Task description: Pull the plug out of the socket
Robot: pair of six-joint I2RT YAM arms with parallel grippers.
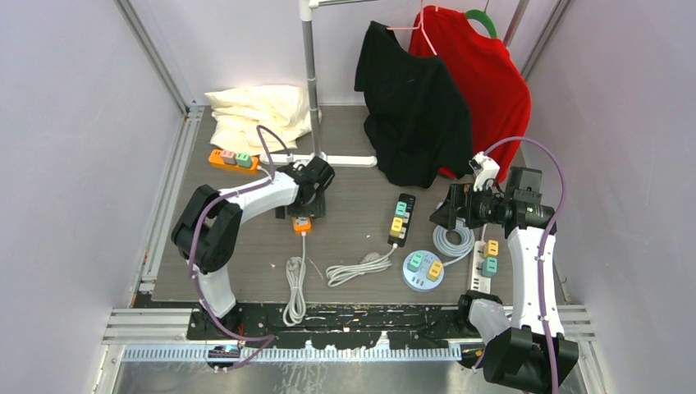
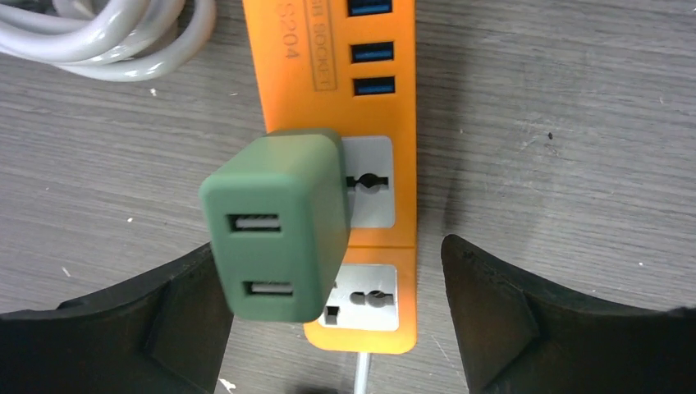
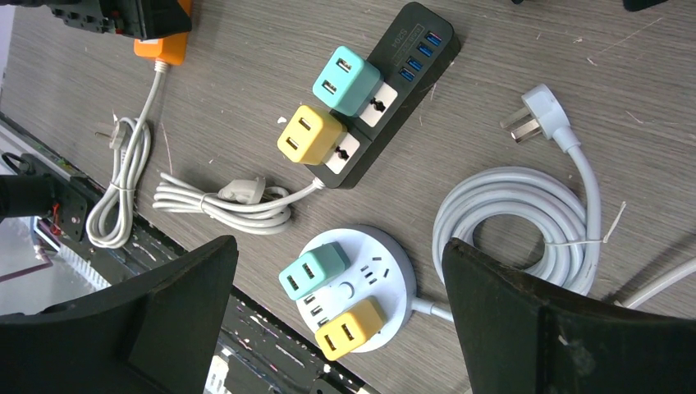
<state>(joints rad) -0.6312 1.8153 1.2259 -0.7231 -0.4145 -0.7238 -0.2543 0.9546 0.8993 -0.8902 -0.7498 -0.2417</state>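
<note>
We see left gripper [image 2: 328, 261] spread astride plug [image 2: 275, 226] on orange strip [image 2: 386, 148], right gripper [image 3: 341, 246] spread too, well right of it

Robotics lab test cell, plain white walls [image 1: 66, 123] and aluminium frame posts [image 1: 152, 53] boxing in a grey wood-grain desk [image 1: 353, 176], two robot arms [image 1: 246, 201] bolted at its near edge, mixed props laid out, several power strips [image 1: 302, 223], clothes rail [image 1: 310, 74] with two shirts [image 1: 414, 107], folded cream cloth
</note>
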